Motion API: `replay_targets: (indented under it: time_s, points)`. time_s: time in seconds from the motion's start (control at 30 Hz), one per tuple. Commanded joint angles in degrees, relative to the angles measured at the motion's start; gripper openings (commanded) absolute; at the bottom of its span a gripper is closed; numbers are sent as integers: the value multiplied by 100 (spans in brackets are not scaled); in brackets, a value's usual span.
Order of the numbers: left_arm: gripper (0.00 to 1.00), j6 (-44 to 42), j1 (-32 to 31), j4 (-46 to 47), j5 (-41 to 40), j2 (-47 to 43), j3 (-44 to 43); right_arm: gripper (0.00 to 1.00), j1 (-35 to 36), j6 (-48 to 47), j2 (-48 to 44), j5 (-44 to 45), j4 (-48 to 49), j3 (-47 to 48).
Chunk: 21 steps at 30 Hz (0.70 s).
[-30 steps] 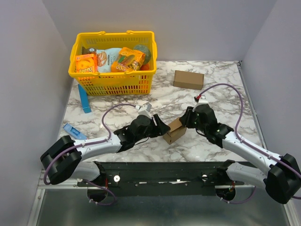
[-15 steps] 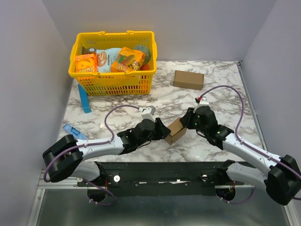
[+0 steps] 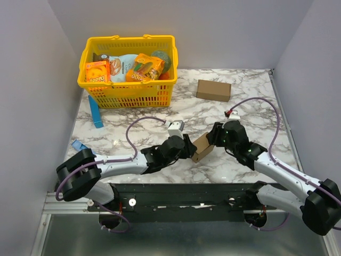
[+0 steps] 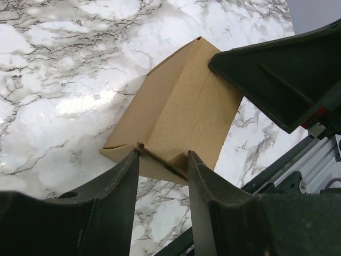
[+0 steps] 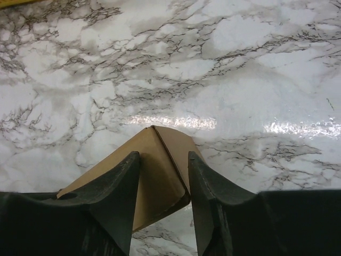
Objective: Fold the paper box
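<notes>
The paper box [image 3: 201,146] is a small plain brown carton, tilted up between both arms at the table's middle front. My left gripper [image 3: 190,150] comes at it from the left. In the left wrist view its two fingertips [image 4: 136,156] have closed onto the lower end edge of the paper box [image 4: 181,106], with marble showing between the fingers. My right gripper [image 3: 212,139] is at the box's right end. In the right wrist view it stands open, straddling a corner of the paper box [image 5: 157,176], and one fingertip [image 5: 190,160] is just beside that corner.
A yellow basket [image 3: 128,95] of snack packs stands at the back left. A longer brown carton [image 3: 213,90] lies at the back right. A blue stick [image 3: 95,112] and a small blue packet [image 3: 80,145] lie at the left. The black rail [image 3: 181,194] runs along the near edge.
My left arm has reached further right to the box and its jaws have narrowed onto it. The right jaws have widened. The box has tipped slightly.
</notes>
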State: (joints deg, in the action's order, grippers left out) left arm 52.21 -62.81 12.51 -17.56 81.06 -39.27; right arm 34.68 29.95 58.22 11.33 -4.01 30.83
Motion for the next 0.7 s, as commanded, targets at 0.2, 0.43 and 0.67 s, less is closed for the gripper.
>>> replay_targets:
  time_s: [0.2, 0.43, 0.67]
  points:
    - [33, -1246, -92, -1313, -107, 420, 191, 66, -425, -824, 164, -1070, -1603, 740]
    - [31, -2548, 216, -1330, 280, 481, -177, 57, -663, -693, 15, -2354, -1576, 837]
    - [30, -3417, 602, -1366, 613, 499, -319, 50, -1542, -658, -214, -3136, -1594, 539]
